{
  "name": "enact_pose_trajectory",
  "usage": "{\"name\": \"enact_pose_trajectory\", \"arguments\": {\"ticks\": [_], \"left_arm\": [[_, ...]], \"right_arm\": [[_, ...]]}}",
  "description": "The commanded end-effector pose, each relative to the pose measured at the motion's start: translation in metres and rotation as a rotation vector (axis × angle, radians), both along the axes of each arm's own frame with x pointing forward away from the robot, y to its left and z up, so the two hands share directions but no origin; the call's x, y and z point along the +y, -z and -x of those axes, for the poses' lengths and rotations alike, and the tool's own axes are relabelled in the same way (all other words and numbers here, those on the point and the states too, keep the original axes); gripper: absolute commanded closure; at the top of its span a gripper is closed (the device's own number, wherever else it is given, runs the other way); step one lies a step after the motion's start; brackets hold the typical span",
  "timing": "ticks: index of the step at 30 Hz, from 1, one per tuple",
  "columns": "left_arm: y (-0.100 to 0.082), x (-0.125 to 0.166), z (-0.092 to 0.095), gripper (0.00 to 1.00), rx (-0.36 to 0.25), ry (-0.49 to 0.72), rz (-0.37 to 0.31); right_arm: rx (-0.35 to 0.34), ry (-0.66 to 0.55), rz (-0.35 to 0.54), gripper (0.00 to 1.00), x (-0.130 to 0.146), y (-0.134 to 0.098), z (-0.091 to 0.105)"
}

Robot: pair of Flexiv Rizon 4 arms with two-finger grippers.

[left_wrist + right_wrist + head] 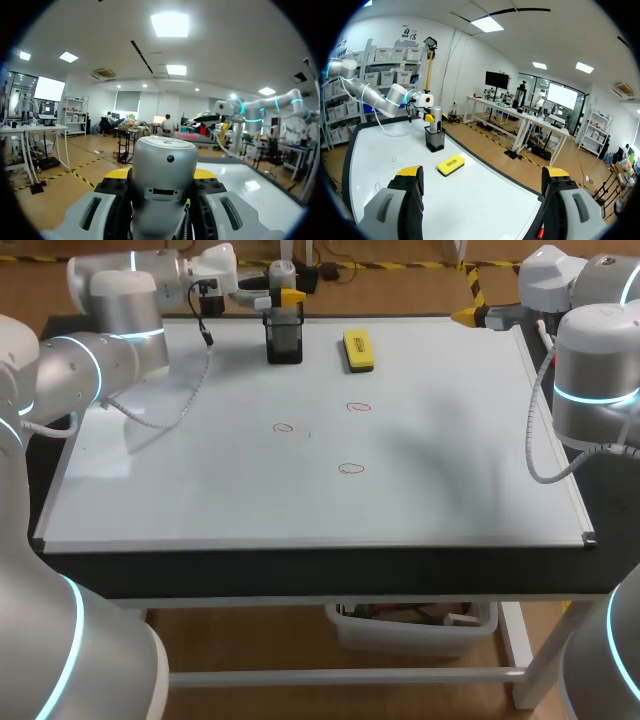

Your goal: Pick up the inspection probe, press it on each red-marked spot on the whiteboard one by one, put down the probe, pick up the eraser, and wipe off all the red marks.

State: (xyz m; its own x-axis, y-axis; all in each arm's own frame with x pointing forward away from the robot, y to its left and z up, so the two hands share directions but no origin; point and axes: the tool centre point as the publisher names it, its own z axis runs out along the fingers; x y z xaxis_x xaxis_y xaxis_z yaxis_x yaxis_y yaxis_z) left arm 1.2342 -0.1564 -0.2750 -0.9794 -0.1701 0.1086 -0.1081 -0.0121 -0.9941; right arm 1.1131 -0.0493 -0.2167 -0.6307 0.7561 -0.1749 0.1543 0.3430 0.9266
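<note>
The left hand [162, 196] grips the probe [165, 160] standing in its holder [285, 342], the right hand [482, 174] hangs open and empty, and all three red marks [351, 469] and the eraser [358, 349] remain untouched.

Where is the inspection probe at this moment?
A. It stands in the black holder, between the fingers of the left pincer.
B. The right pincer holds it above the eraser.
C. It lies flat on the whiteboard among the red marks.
A: the inspection probe stands upright in the black holder, the left pincer shut on it; the right pincer is open and empty.
</note>
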Motion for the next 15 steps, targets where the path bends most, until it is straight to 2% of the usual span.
{"name": "enact_pose_trajectory", "arguments": {"ticks": [1, 15], "left_arm": [[0.003, 0.002, -0.008, 1.00, -0.001, 0.097, 0.014], [-0.011, 0.007, -0.007, 1.00, -0.018, 0.120, 0.020]], "right_arm": [[0.002, -0.001, 0.002, 0.00, 0.000, 0.000, -0.001], [0.002, -0.001, 0.002, 0.00, 0.000, 0.000, -0.001]]}}
